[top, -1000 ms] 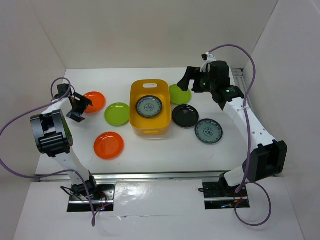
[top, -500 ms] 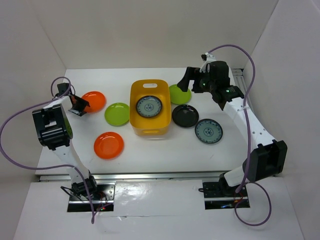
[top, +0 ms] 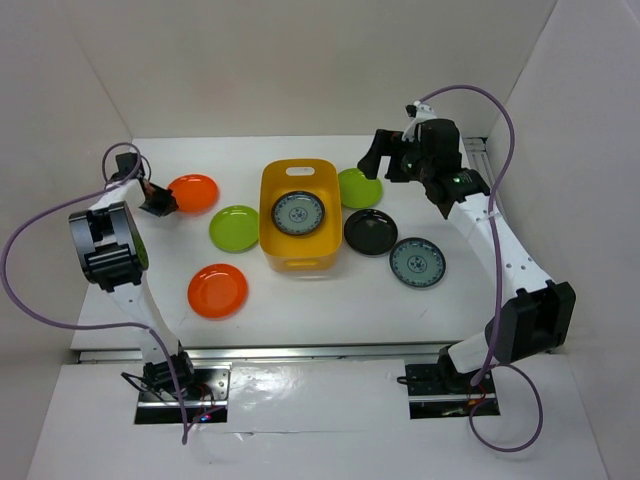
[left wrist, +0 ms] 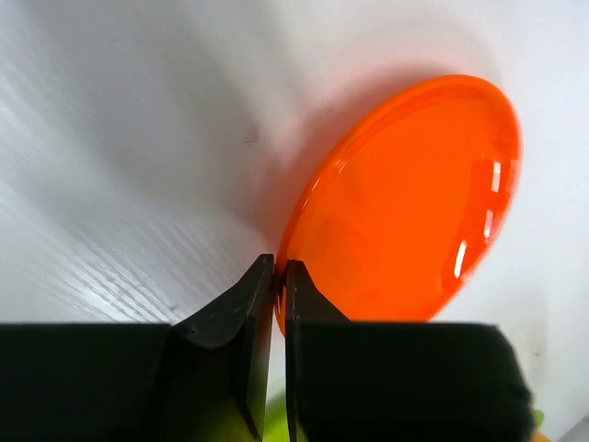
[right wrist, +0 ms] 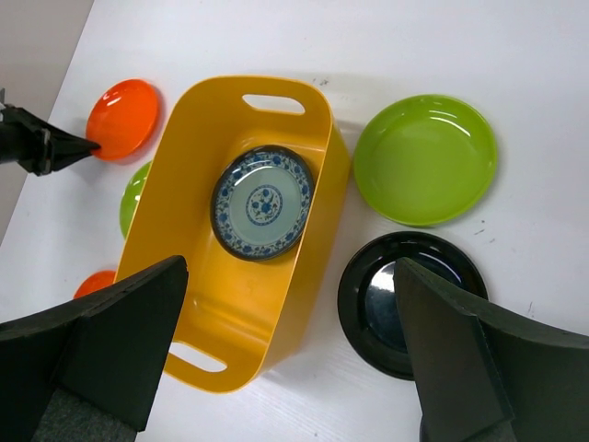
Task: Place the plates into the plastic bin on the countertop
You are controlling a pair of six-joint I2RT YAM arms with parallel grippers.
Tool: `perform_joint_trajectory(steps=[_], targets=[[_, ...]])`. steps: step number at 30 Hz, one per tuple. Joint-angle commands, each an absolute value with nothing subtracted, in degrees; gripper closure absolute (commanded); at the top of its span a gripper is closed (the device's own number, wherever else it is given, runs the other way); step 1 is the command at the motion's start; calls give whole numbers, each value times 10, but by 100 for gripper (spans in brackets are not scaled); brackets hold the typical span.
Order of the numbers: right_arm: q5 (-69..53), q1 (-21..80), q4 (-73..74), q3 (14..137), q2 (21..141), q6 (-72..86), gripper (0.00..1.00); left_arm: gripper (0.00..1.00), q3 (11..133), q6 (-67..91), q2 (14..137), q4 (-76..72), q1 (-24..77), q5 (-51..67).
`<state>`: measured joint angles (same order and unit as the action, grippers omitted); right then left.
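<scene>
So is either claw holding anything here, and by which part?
Left claw pinches the far orange plate by its rim. Right claw is open, holding nothing.

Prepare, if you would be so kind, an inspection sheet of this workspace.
Surface: flat white rectangular tabletop.
Job's things: yellow-orange rectangular plastic bin holds one blue-patterned round plate; outside: far orange plate, near orange plate, left lime green plate, right lime green plate, glossy black plate, second patterned plate.
Clutter: nothing seen.
Grippers: left pincer shut on far orange plate's rim; right pincer open, empty.
Cables: purple cables loop from both arms.
Surroundings: plain pale walls on three sides.
</scene>
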<state>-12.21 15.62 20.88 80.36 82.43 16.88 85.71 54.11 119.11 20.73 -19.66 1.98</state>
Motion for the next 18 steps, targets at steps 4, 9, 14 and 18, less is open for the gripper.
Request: perform_joint_trajectory(steps=[4, 9, 14, 18], targets=[[-113, 161, 207, 830, 820, 163, 0, 100, 953, 516, 1071, 227, -188, 49], [-60, 156, 224, 837, 815, 156, 0, 100, 977, 462, 971, 243, -87, 19], [-14, 142, 242, 862, 815, 156, 0, 100, 927, 429, 923, 271, 37, -14], [-14, 142, 242, 867, 820, 156, 0, 100, 897, 405, 917, 276, 128, -61]])
